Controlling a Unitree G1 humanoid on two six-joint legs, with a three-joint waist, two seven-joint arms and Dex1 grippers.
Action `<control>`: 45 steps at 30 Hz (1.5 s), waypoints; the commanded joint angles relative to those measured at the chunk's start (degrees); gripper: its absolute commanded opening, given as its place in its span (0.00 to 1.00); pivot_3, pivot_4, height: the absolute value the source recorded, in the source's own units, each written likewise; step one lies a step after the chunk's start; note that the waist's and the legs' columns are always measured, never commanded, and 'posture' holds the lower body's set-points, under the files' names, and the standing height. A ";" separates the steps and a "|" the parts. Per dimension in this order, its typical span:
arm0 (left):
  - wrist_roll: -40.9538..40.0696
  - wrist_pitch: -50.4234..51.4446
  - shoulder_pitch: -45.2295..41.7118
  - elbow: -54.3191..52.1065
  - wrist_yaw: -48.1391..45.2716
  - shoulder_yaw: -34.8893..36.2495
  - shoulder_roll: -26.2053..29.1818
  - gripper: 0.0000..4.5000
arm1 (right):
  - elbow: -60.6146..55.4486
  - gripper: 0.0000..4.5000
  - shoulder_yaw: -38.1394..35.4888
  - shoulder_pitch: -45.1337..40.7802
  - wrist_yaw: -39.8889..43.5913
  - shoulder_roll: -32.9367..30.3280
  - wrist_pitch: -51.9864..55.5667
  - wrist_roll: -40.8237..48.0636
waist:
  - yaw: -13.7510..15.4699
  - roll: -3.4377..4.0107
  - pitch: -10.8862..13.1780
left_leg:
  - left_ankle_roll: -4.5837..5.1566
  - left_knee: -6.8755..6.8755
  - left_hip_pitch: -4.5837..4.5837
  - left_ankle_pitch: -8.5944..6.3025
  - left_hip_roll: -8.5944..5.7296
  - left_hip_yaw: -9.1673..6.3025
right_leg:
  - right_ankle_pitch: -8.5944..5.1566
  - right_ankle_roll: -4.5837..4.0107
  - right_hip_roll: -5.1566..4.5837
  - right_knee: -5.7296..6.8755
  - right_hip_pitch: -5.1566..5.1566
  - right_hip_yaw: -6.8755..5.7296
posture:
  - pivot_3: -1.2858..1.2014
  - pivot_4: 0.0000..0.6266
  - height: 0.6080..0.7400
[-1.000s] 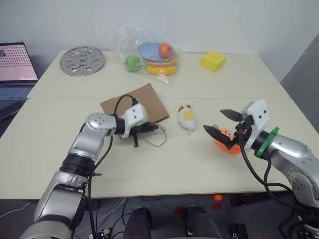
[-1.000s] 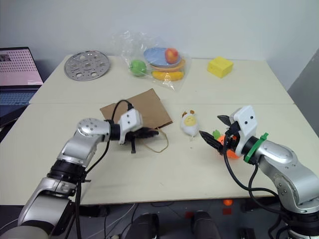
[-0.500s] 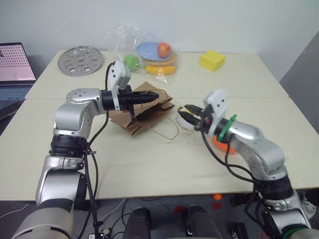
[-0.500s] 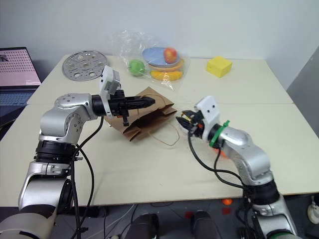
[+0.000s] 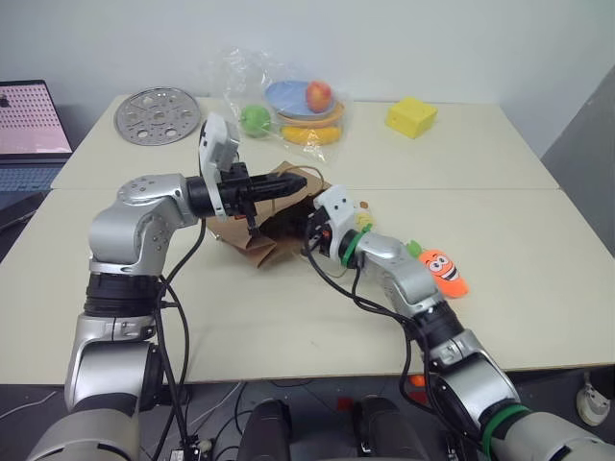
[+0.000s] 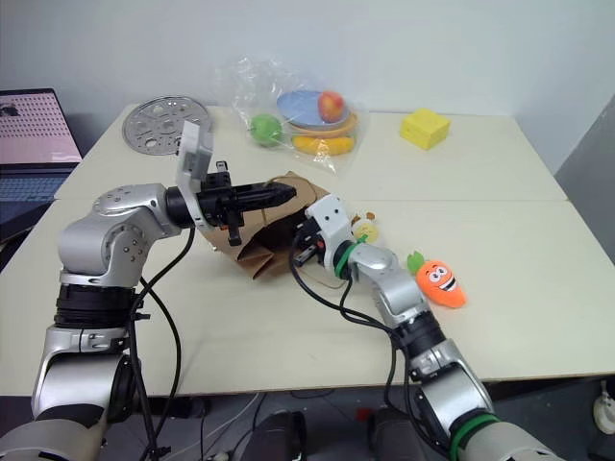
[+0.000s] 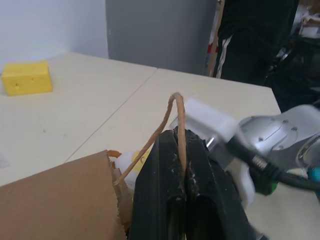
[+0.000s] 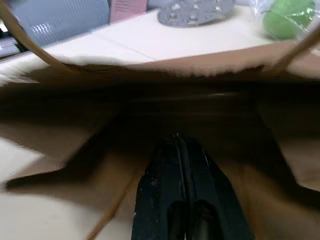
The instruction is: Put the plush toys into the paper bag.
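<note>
Table [image 5: 288, 317] cream, two tops butted together. Paper bag [image 6: 252, 252] lying on its side, mouth lifted, directly under and ahead of left gripper [image 7: 181, 145]. Left gripper fully closed, pinching a tan bag handle [image 7: 176, 107] between the fingertips, handle looping up past the tips; gripper level, pointing across toward the right arm. Right gripper [image 8: 176, 140] at the bag mouth, fingers pressed together with nothing visible between them; brown bag interior all around the tips in its wrist view. Clear plastic bag [image 5: 279, 101] of fruit and plates on the far side of both grippers, well apart. Round metal disc [image 5: 158, 115] far beyond left gripper, toward the robot's left. Laptop [image 5: 34, 120] off the table edge, further left again. Yellow block [image 5: 410, 116] far beyond right gripper, toward the robot's right. Carrot [image 6: 440, 281] on the table behind right gripper, beside that arm's forearm on its outer side, not touching the bag. Egg toy [image 6: 364, 229] just outside the bag mouth, tucked behind the right wrist, partly hidden by it; whether touching the bag, cannot tell.
</note>
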 commanded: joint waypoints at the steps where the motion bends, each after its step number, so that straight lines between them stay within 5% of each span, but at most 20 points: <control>1: -1.66 -0.08 -0.46 -3.09 1.87 2.72 0.83 0.00 | 3.69 0.01 0.91 -0.72 -0.27 1.13 -2.51 -2.87 | 0.01 0.00 0.00 | 0.00 0.00 0.00 0.00 0.00 -0.01 | 0.00 0.00 0.00 0.00 0.00 -0.02 | 0.52 0.24 1.00; 24: -1.87 -13.08 -14.23 7.96 14.46 11.86 -1.42 0.00 | 6.05 0.01 0.42 1.69 -5.82 1.69 2.15 -11.59 | -0.01 0.00 0.00 | -0.02 -0.01 0.00 0.00 0.02 0.00 | 0.01 0.00 0.00 0.05 -0.02 -0.06 | 0.52 0.24 1.00; 35: 2.55 -15.35 -3.40 3.36 9.11 5.64 -0.24 0.00 | 2.48 0.01 -2.35 1.95 -4.68 2.88 -0.86 -8.28 | 0.01 0.00 0.00 | -0.03 -0.04 0.01 0.00 0.02 0.02 | 0.01 0.00 0.00 0.04 -0.01 -0.05 | 0.52 0.24 1.00; 45: 5.17 -17.62 0.28 2.45 6.62 2.48 0.41 0.00 | -18.27 0.01 -7.53 5.99 3.97 0.19 3.16 3.05 | 0.14 0.00 0.00 | -0.03 -0.04 -0.01 0.00 0.04 0.01 | 0.01 0.00 0.00 0.02 -0.01 -0.06 | 0.52 0.24 1.00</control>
